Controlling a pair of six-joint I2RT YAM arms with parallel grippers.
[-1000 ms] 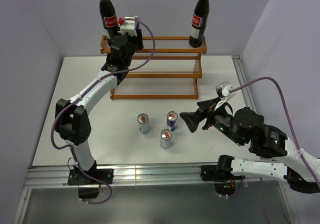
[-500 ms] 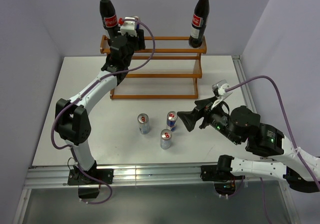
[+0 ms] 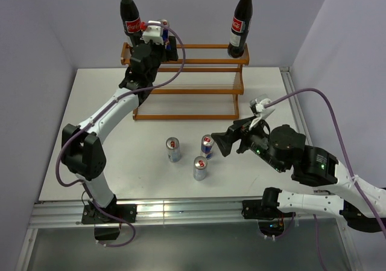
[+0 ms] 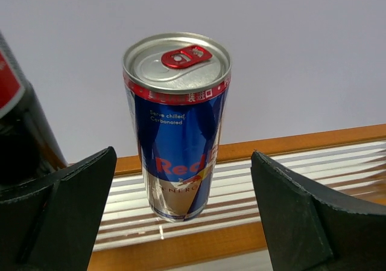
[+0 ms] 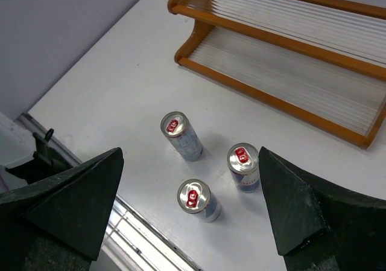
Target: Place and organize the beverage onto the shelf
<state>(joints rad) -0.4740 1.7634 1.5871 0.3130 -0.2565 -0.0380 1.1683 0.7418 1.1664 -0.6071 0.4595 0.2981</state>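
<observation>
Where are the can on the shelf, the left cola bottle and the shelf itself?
can (image 4: 178, 132): left wrist view, blue body.
left cola bottle (image 3: 133, 25): top external view, red label.
shelf (image 3: 187, 117): top external view, lowest front rail.

Blue-and-silver can (image 4: 178, 132) with red tab, dark cola bottles (image 3: 131, 19) red-labelled, reddish-brown shelf (image 3: 187, 117), white table (image 3: 139, 177)

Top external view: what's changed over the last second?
The right gripper, open, moved left toward the table cans. The left arm's elbow shifted slightly; the left gripper stands open around a can on the shelf's top tier. Both bottles and the table cans stayed put.
</observation>
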